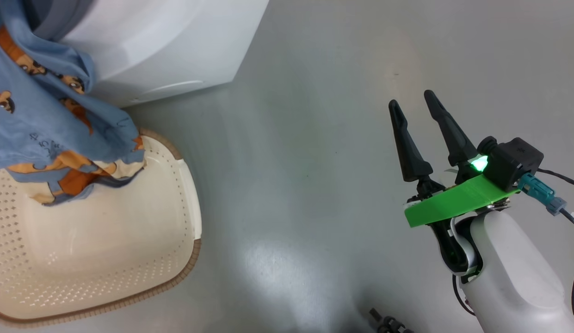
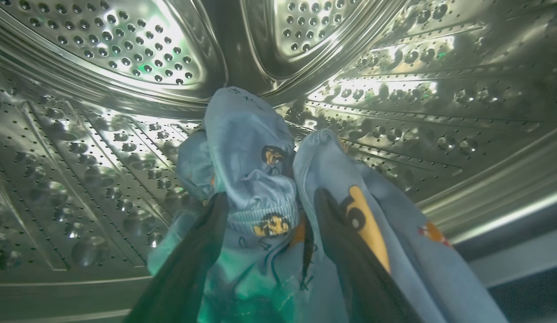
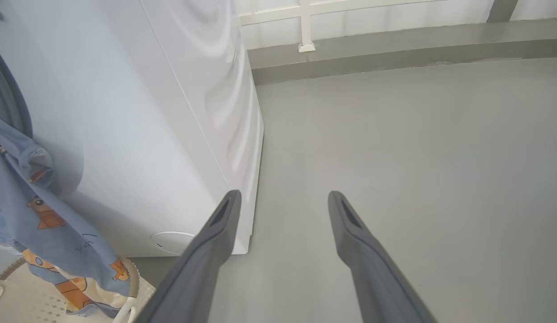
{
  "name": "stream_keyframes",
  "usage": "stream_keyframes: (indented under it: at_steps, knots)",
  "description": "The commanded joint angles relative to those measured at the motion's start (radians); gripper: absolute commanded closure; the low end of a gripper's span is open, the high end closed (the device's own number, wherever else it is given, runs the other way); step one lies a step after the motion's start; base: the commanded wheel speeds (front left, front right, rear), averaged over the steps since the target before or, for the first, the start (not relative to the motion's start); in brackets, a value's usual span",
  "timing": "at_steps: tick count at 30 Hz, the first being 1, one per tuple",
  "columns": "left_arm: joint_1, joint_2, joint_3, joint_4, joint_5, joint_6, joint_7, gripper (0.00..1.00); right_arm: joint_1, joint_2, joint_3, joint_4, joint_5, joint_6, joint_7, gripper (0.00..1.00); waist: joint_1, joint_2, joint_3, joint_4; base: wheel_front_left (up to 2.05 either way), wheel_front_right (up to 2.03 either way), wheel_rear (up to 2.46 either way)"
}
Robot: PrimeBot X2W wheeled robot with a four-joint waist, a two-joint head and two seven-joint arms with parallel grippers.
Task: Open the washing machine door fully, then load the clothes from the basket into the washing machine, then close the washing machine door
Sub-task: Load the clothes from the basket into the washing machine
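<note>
Light blue clothes (image 1: 41, 106) with orange-brown figures hang from the washing machine (image 1: 166, 41) mouth down into the cream basket (image 1: 185, 194). In the left wrist view my left gripper (image 2: 271, 194) is inside the perforated steel drum (image 2: 103, 134). Its fingers stand apart, with the clothes (image 2: 251, 148) bunched between and over them. My right gripper (image 1: 410, 99) hovers open and empty over the grey floor, right of the machine. The right wrist view has that gripper (image 3: 283, 194) beside the machine's white side (image 3: 148, 112), with the clothes (image 3: 18, 202) trailing at the left. The washing machine door is out of view.
The grey floor (image 1: 291, 162) stretches right of the machine and basket. A round white flap (image 3: 170, 242) sits low on the machine's front. A low grey ledge (image 3: 395, 45) runs along the far wall. A small dark part (image 1: 388, 323) lies at the bottom edge.
</note>
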Motion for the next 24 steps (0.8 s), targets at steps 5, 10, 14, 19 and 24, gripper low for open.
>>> stream_keyframes:
  at_steps: [5,10,14,19,24]
  knots:
    - [0.015,0.030,0.001,0.015,-0.012,-0.012,0.009,0.00,0.010,-0.007,0.020,-0.009,0.005,0.006,-0.008,0.00,0.0000,-0.0001,-0.036,0.003,0.00,0.00,0.00]
    - [0.037,0.023,0.001,0.025,-0.023,-0.019,-0.025,0.00,0.007,-0.009,0.024,-0.002,0.010,0.006,-0.008,0.00,0.0000,-0.0001,-0.061,0.009,0.00,0.00,0.00]
    - [0.078,0.012,0.000,0.029,-0.032,-0.024,-0.094,0.00,0.006,-0.012,0.026,0.005,0.016,0.006,-0.008,0.00,0.0000,-0.0001,-0.096,0.020,0.00,0.00,0.00]
    - [0.144,-0.010,0.002,0.025,-0.044,-0.029,-0.157,0.00,0.008,-0.024,0.027,0.017,0.024,0.006,-0.008,0.00,0.0000,-0.0001,-0.151,0.043,0.00,0.00,0.00]
    - [0.232,-0.033,0.006,-0.016,-0.053,-0.032,-0.182,0.00,0.018,-0.043,0.030,0.034,0.035,0.006,-0.008,0.00,0.0000,-0.0001,-0.228,0.077,0.00,0.00,0.00]
